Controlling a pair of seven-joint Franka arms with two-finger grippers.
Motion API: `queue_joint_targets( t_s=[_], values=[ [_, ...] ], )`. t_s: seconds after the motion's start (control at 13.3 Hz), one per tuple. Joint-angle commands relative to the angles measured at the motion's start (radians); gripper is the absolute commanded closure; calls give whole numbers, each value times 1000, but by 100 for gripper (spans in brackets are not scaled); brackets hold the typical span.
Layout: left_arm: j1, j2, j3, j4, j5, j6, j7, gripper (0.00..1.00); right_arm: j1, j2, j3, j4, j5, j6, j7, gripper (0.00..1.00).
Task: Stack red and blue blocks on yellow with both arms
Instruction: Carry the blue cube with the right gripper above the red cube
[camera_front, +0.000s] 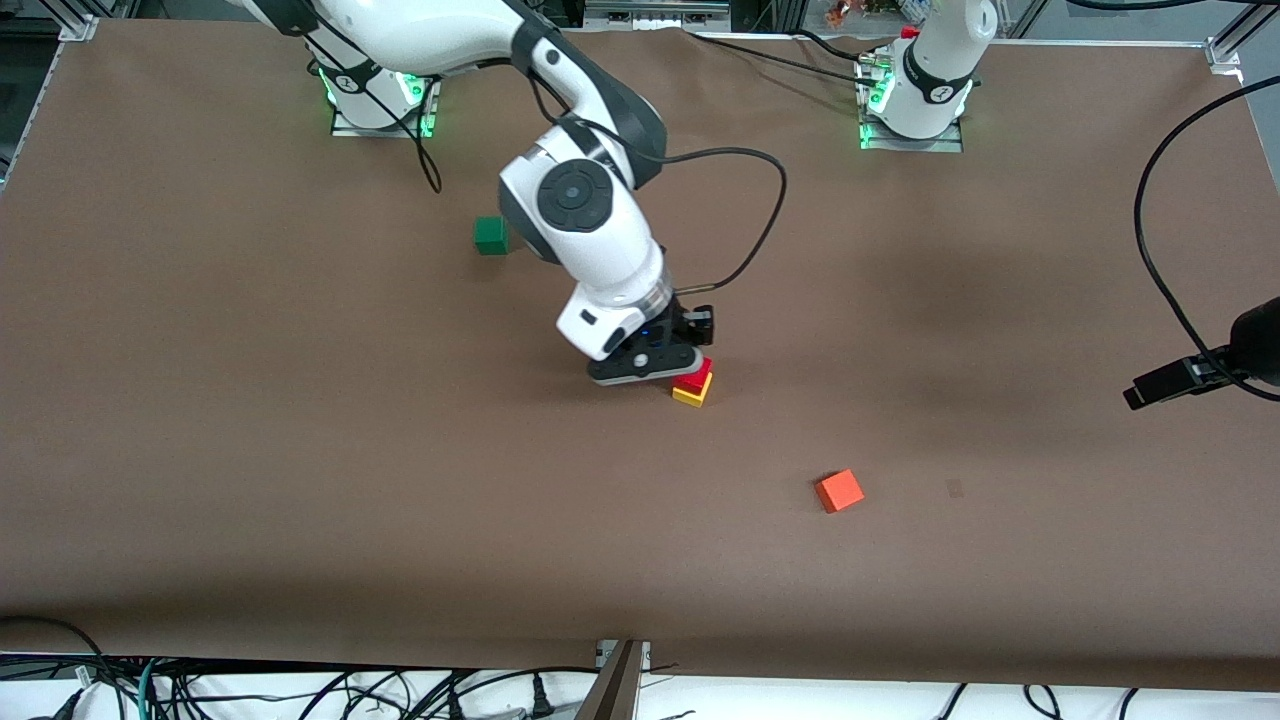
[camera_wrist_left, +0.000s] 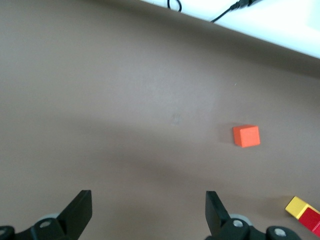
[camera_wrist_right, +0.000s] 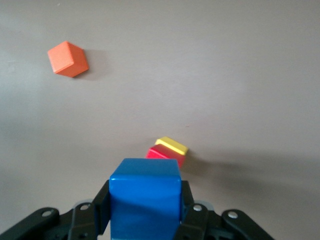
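Note:
The deep red block (camera_front: 694, 378) sits on the yellow cube (camera_front: 690, 395) near the table's middle. My right gripper (camera_front: 652, 364) hangs close beside this stack, toward the right arm's end, well above the table. It is shut on the blue block (camera_wrist_right: 145, 195), which the hand hides in the front view. The right wrist view shows the red block (camera_wrist_right: 162, 154) and yellow cube (camera_wrist_right: 171, 145) just ahead of the held block. My left gripper (camera_wrist_left: 147, 205) is open and empty, high over bare table. The left wrist view also shows the stack (camera_wrist_left: 305, 212).
An orange-red cube (camera_front: 839, 491) lies nearer the front camera, toward the left arm's end. A green cube (camera_front: 490, 235) lies by the right arm's elbow. My black left gripper juts in at the left arm's end.

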Motion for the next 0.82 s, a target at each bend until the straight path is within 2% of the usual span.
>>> queue_joint_targets(
  t_s=[0.0, 0.38, 0.53, 0.75],
  values=[
    [2, -23, -17, -27, 22, -52, 24, 0, 31, 54, 1, 51, 0, 11, 13, 71],
    [7, -29, -14, -27, 22, -125, 27, 0, 52, 84, 1, 44, -76, 4, 15, 70],
    [5, -96, -12, -54, 24, -118, 30, 0, 58, 100, 1, 44, -105, 10, 16, 70],
    [14, -214, -14, -229, 15, -70, 35, 0, 60, 107, 1, 46, -116, 34, 18, 69]
  ],
)
